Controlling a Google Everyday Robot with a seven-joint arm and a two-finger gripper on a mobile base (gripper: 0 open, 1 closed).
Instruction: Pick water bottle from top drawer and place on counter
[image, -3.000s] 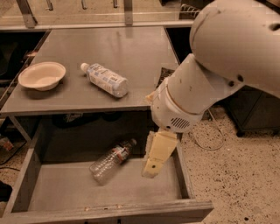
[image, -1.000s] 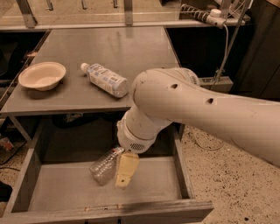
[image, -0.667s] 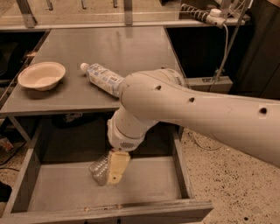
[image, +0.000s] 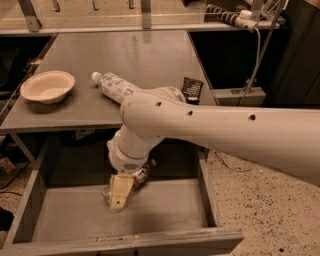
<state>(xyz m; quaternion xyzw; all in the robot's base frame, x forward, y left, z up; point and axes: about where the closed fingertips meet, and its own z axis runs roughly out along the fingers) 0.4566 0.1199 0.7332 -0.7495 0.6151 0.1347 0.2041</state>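
Note:
The water bottle (image: 141, 174) lies on its side on the grey floor of the open top drawer (image: 170, 212), near the back; only its dark-capped neck end and a bit of clear body show. My gripper (image: 120, 194) hangs down into the drawer right over the bottle's left part and hides most of it. The big white arm crosses the view from the right. The grey counter (image: 145, 52) stands above and behind the drawer.
On the counter lie a cream bowl (image: 47, 86) at the left, a bottle with a large white-blue label (image: 112, 85) in the middle and a dark packet (image: 191, 89) at the right edge. A power strip (image: 240, 14) sits at the back right. Speckled floor lies to the right.
My arm has swung left across the drawer and lowered. The gripper went from the bottle's right side to directly over it, now covering most of it. The bottle has not visibly moved.

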